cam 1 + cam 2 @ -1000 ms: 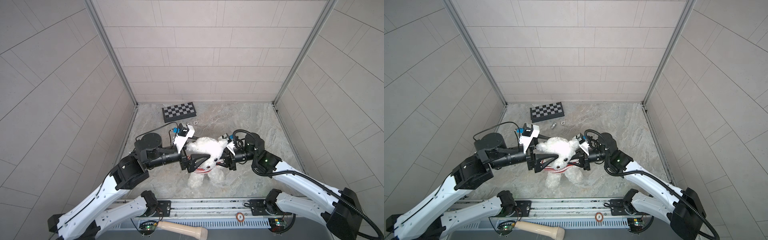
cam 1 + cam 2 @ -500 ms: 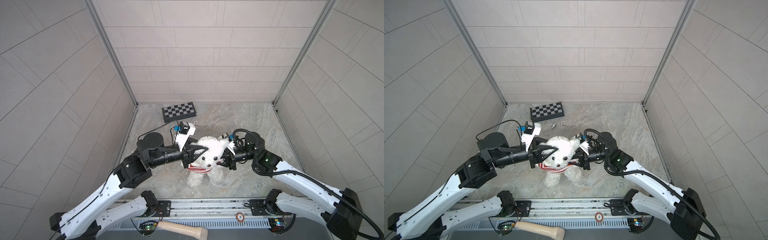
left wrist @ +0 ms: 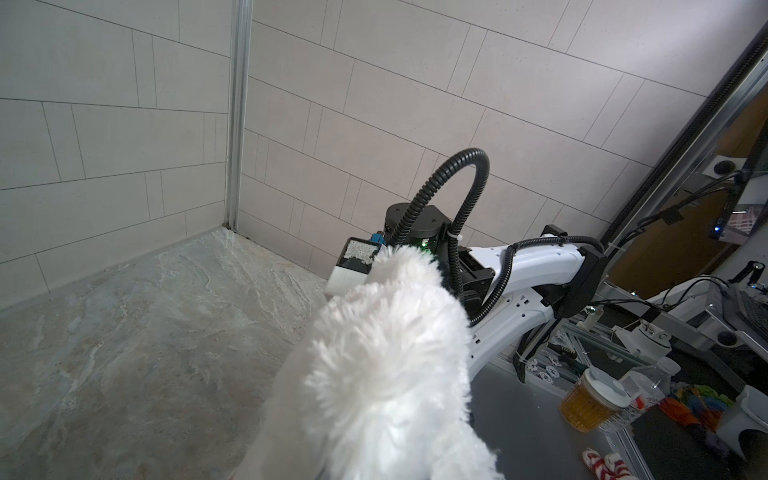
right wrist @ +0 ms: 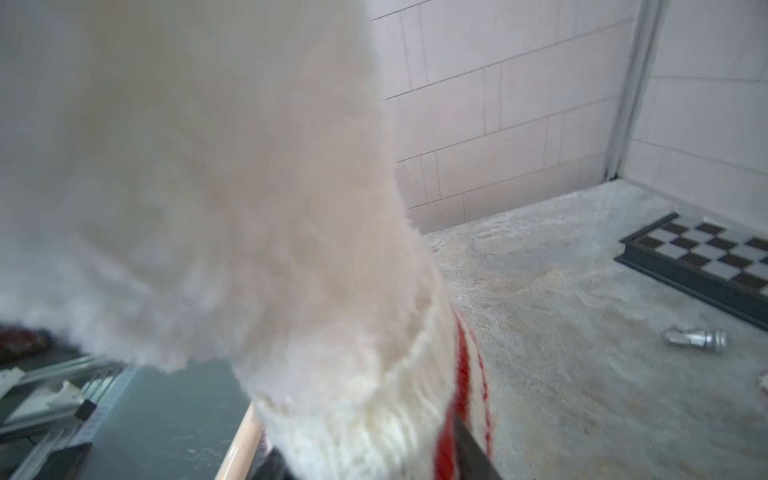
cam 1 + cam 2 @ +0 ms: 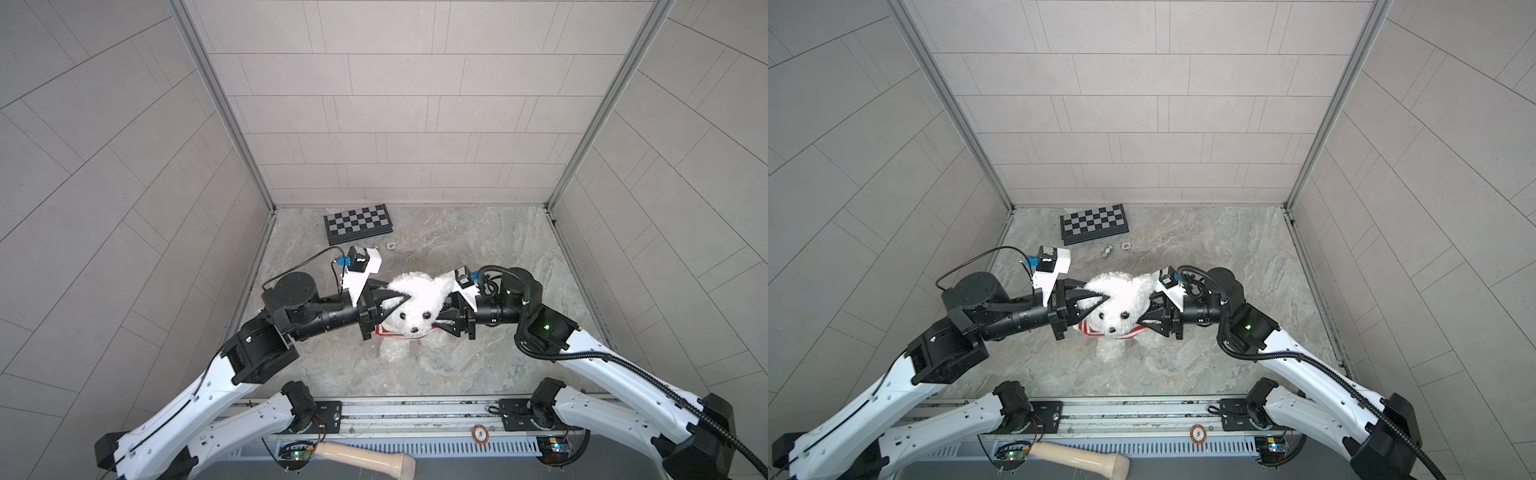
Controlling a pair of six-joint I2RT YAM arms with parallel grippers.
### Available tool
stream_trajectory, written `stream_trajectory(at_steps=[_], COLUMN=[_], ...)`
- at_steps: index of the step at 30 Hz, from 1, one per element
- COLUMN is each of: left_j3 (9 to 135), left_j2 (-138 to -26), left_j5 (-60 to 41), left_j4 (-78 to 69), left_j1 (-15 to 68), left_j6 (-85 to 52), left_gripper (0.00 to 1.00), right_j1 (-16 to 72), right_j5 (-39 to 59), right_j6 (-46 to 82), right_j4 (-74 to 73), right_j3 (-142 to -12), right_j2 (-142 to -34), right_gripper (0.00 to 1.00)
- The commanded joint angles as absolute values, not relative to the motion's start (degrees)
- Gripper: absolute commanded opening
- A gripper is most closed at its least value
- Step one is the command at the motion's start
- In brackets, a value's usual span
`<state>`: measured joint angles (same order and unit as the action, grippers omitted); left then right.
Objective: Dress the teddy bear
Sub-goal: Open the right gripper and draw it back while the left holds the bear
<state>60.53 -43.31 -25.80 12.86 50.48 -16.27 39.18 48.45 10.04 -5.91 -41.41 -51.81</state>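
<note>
The teddy bear [image 5: 415,301] sits mid-floor between both grippers. The sweater [image 5: 1086,328] is on its torso and only the legs below are bare, so dressing is probably about done. The left gripper [image 5: 392,301] and right gripper [image 5: 440,316] flank its head; their jaw states cannot be told. The chessboard [image 5: 358,223] lies behind, with open floor [image 5: 490,249] to the right.
</note>
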Motion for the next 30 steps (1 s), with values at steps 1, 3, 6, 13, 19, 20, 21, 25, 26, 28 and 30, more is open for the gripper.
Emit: stream_trajectory(at_steps=[1, 3, 6, 13, 19, 20, 21, 25, 26, 28, 30], left_j3=[60.0, 60.6, 62.8, 68.1, 69.2, 69.3, 69.6, 69.8, 69.5, 68.8, 67.9], left_j2=[-41.3, -41.4, -41.7, -42.4, -42.8, -43.0, -43.2, -44.7, -45.1, -46.1, -47.0], left_j5=[-23.3, -22.6, -21.3, -16.4, -17.6, -17.7, -17.5, -17.6, -18.4, -20.5, -22.8], left_j4=[6.7, 6.2, 6.9, 11.0, 11.0, 11.2, 11.5, 13.9, 13.9, 13.5, 12.4], left_j1=[50.3, 50.3, 50.3, 48.7, 47.1, 46.8, 46.5, 43.2, 42.2, 39.6, 37.2], left_j6=[-18.5, -20.0, -21.8, -28.9, -32.9, -34.2, -35.3, -41.5, -43.0, -46.5, -49.7], left_gripper=[0.0, 0.0, 0.0, 0.0, 0.0, 0.0, 0.0, 0.0, 0.0, 0.0, 0.0], right_j1=[38.8, 38.9, 38.9, 38.9, 39.4, 39.5, 39.8, 42.1, 42.8, 44.7, 46.9], right_j5=[42.2, 40.2, 34.6, 26.2, 26.4, 26.4, 26.1, 24.1, 23.5, 21.8, 19.7], right_j6=[9.5, 10.2, 10.3, 12.7, 9.0, 7.3, 5.9, -0.9, -2.4, -6.4, -10.6], right_j4=[-6.0, -7.0, -7.2, -9.6, -12.6, -12.4, -12.3, -12.4, -12.1, -10.4, -8.2], right_j3=[-39.6, -38.3, -35.9, -27.4, -22.8, -23.1, -23.4, -23.8, -24.0, -24.8, -26.0], right_j2=[-48.5, -45.8, -40.4, -25.6, -17.9, -17.2, -16.7, -14.8, -14.8, -15.6, -17.2], right_gripper=[0.65, 0.69, 0.7, 0.67, 0.6, 0.59, 0.58, 0.49, 0.47, 0.41, 0.4])
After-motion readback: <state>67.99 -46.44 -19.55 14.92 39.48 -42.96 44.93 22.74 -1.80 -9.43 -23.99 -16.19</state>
